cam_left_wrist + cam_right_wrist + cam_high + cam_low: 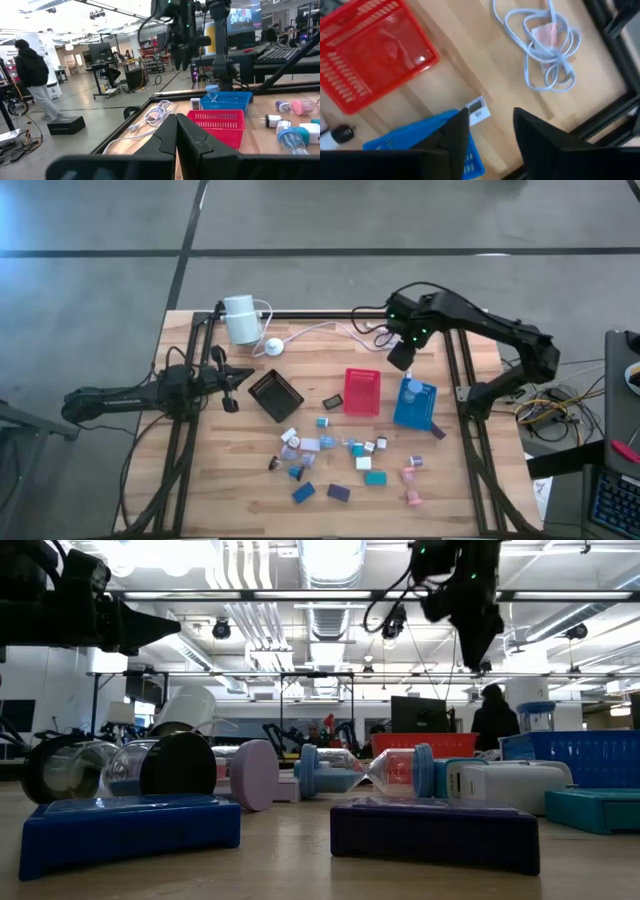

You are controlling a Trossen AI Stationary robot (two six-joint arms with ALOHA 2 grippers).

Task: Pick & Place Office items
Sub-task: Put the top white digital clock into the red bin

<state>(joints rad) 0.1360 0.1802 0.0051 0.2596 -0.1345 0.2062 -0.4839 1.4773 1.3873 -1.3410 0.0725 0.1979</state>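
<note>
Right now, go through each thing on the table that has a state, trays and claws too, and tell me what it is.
Left claw: shut, empty, at the table's left edge.
Right claw: open, empty, raised over the blue tray's far end.
Blue tray: upright, a light blue piece inside.
Red tray: upright, looks empty.
Black tray: upright, contents unclear.
White cylinder: lying on its side, cable attached.
Office items: scattered loose on the table.

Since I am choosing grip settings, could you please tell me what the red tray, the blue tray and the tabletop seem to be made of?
Red tray: probably moulded plastic, glossy, with slotted walls.
Blue tray: likely the same slotted plastic.
Tabletop: looks like wood, pale planks with visible grain and seams, matte finish.
</note>
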